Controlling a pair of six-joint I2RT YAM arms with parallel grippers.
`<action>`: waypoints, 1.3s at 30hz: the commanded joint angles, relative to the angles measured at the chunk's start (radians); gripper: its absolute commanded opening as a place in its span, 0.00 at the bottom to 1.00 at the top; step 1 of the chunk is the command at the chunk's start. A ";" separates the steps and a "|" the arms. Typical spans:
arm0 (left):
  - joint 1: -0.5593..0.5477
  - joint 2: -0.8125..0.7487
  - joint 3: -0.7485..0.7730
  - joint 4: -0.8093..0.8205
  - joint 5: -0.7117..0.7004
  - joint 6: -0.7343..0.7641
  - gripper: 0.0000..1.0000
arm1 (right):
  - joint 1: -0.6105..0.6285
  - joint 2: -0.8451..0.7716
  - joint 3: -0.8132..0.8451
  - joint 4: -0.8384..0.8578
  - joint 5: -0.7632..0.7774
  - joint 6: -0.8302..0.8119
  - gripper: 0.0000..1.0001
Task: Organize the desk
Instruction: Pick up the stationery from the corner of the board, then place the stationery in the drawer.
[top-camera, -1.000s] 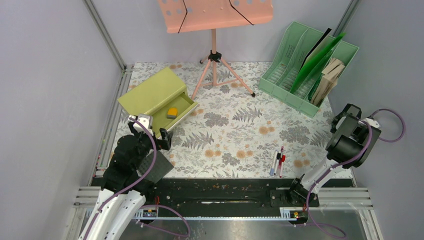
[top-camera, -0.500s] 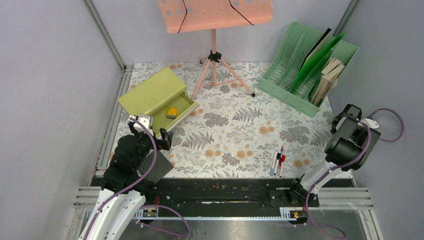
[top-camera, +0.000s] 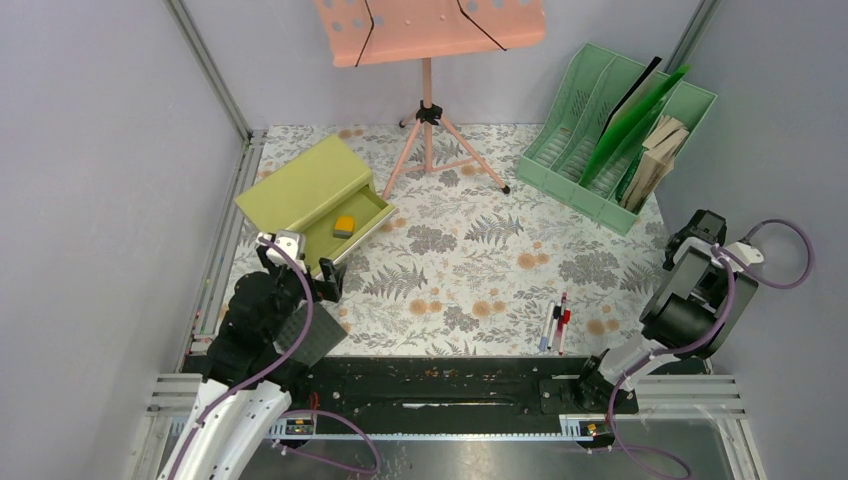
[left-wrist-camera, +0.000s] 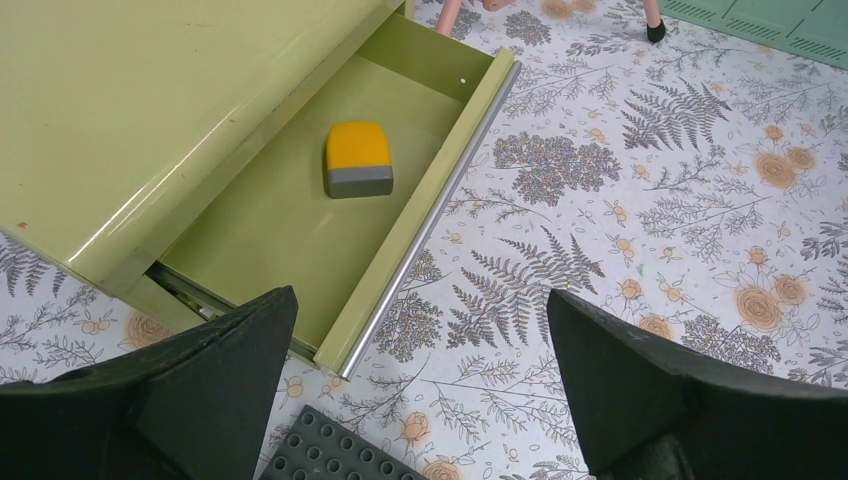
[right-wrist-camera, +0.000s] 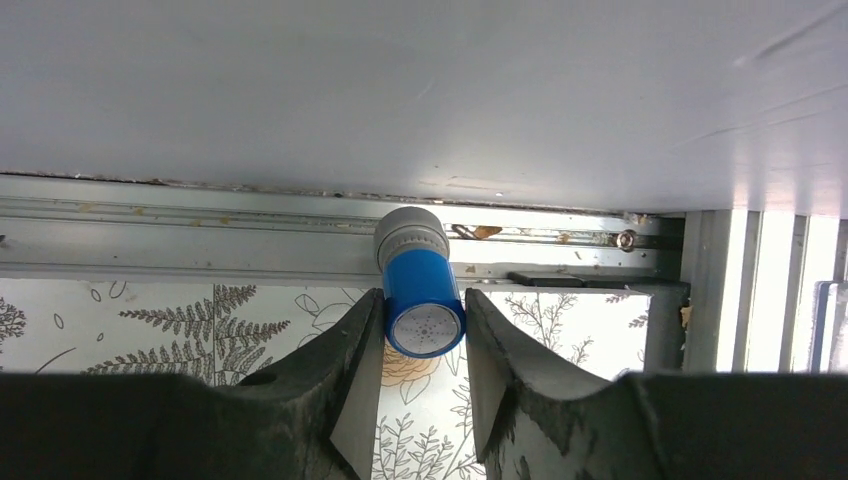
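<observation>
Right wrist: blue cylinder (right-wrist-camera: 418, 285) in right claw (right-wrist-camera: 424, 302).

Matt desk (top-camera: 480, 272), metal rails (right-wrist-camera: 200, 238), plastic cylinder (right-wrist-camera: 422, 298)

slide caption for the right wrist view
Right gripper grips a blue cylinder, grey-capped, at the edge rail of the desk.

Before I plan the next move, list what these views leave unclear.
- Right wrist: blue cylinder, sides covered by the right gripper; identity unclear.
- Top external: pens too small to count.
- Left wrist: drawer, its back hidden under the cabinet top.
</observation>
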 joint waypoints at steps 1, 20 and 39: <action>-0.004 -0.015 0.000 0.063 0.018 0.012 0.99 | -0.018 -0.063 0.032 -0.058 0.057 0.041 0.00; -0.015 -0.030 -0.003 0.065 0.018 0.014 0.99 | 0.093 -0.332 -0.019 -0.106 0.057 0.110 0.00; -0.017 -0.031 -0.005 0.064 0.018 0.015 0.99 | 0.230 -0.493 -0.206 -0.129 -0.134 0.330 0.00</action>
